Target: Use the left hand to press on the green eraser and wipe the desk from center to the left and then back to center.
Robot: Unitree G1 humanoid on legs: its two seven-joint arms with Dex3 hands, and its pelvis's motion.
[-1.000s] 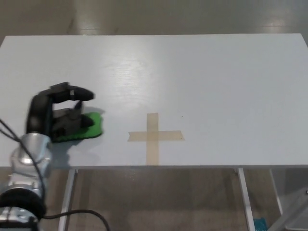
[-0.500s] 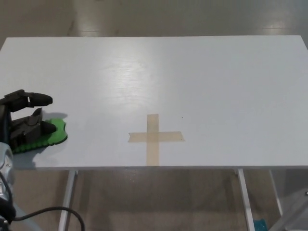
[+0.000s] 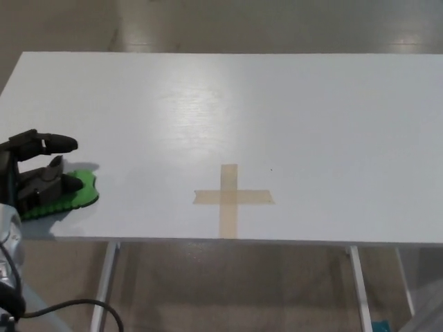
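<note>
Green eraser (image 3: 73, 194): flat pad with a scalloped edge, lying on the bench (image 3: 228, 104) at its far left, close to the front edge. Only its right and front parts show; the rest is covered by the hand.

Left robot hand (image 3: 34, 173): black, entering from the left edge of the picture, laid on top of the eraser. Two thick fingers (image 3: 52, 183) rest flat on the pad and point toward the middle of the bench. The thumb (image 3: 48, 144) is held above and behind them, apart from the fingers, pointing the same way. The hand presses on the eraser from above; it does not wrap around it. A silver wrist section (image 3: 8, 242) shows below it at the picture's left edge.

Right robot hand: does not show.

Bench: white top, smooth, with a soft glare patch left of centre. Metal legs (image 3: 104, 283) are visible beneath the front edge.

Tape cross (image 3: 232, 200): two tan strips crossed, stuck flat to the bench near the front edge, slightly right of centre, well apart from the eraser.

Cable (image 3: 69, 308): black, looping over the floor (image 3: 228, 290) under the bench at lower left.
</note>
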